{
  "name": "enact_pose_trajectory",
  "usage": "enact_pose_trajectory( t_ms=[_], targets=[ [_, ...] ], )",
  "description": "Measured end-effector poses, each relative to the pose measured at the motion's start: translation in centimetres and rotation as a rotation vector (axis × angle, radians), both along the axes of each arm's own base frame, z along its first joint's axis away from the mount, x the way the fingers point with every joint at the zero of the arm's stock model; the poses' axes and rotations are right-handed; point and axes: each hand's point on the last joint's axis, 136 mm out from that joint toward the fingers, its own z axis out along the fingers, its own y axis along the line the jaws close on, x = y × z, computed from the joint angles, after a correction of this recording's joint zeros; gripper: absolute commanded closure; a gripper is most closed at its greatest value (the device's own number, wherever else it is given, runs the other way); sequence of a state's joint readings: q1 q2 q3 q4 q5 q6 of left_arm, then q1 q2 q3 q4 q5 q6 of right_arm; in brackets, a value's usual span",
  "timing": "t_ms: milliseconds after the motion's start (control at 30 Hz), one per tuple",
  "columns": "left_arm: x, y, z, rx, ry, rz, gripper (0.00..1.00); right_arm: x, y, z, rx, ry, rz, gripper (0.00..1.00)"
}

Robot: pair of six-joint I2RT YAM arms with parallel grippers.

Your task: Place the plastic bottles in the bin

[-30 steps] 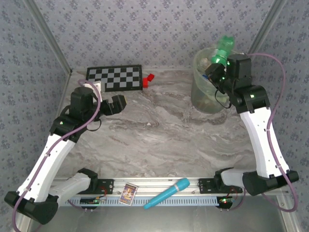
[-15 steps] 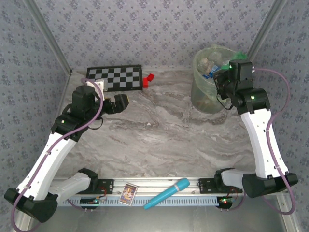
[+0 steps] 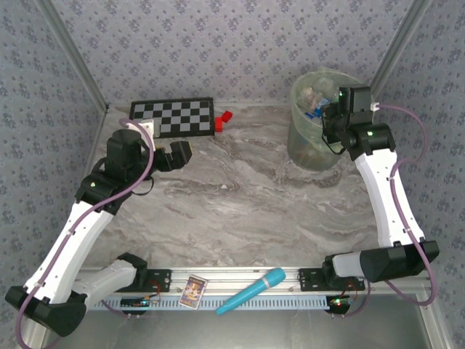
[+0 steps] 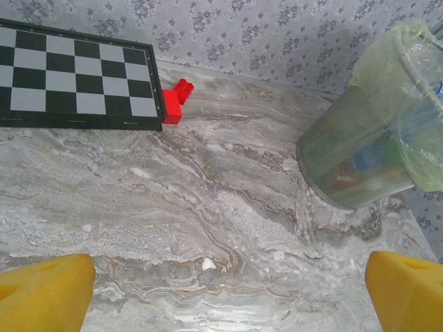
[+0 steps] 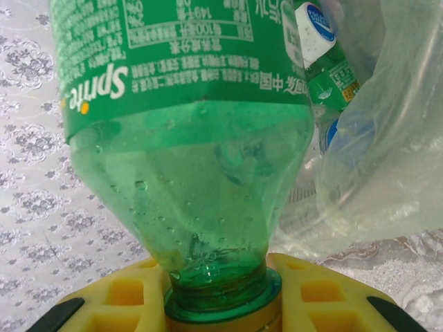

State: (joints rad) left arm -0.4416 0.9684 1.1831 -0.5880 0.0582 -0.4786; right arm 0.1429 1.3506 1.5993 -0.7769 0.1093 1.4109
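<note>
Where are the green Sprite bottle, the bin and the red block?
green Sprite bottle (image 5: pixel 194 194): right wrist view, bare green body below the label.
bin (image 4: pixel 346 162): left wrist view, its translucent side wall.
red block (image 4: pixel 176 102): left wrist view, its top face.

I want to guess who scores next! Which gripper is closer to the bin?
Right. The right gripper is at the bin, holding a green bottle; the left gripper sits far off, by the checkerboard.
</note>
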Motion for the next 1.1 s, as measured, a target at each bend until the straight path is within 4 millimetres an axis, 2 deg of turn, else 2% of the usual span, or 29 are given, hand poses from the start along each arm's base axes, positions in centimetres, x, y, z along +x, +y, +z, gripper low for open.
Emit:
enact_pose_trajectory(
  t_ms=[133, 200, 333, 500, 567, 833, 1000, 1100],
  targets=[
    [-0.1, 0.3, 0.0, 0.006, 0.001, 0.010, 0.00, 0.8, -0.2, -1.0, 0.009, 0.025, -0.016, 0.84],
    [-0.1, 0.5, -0.1, 0.012, 0.002, 0.019, 0.00, 1.1, -0.2, -1.2, 0.009, 0.032, -0.017, 0.73],
    [-0.1, 0.6, -0.1, 0.016, 0.002, 0.026, 0.00, 1.9, -0.2, -0.9, 0.022, 0.027, -0.016, 0.60],
    [-0.2, 0.6, -0.2, 0.017, 0.004, 0.027, 0.00, 2.5, -0.3, 0.2, 0.029, -0.009, -0.011, 0.49],
    [-0.2, 0.6, -0.2, 0.017, 0.004, 0.027, 0.00, 2.5, -0.2, 0.7, 0.033, -0.019, -0.006, 0.52],
    [-0.2, 0.6, -0.2, 0.017, 0.005, 0.026, 0.00, 2.5, -0.4, 1.1, 0.005, -0.032, -0.004, 0.51],
    [0.0, 0.5, -0.5, 0.020, 0.014, 0.026, 0.00, 2.4, -0.4, 3.8, -0.061, -0.089, 0.049, 0.58],
    [0.1, 0.5, -0.5, 0.021, 0.016, 0.025, 0.00, 2.4, -1.5, 5.8, -0.112, -0.136, 0.066, 0.60]
  ],
)
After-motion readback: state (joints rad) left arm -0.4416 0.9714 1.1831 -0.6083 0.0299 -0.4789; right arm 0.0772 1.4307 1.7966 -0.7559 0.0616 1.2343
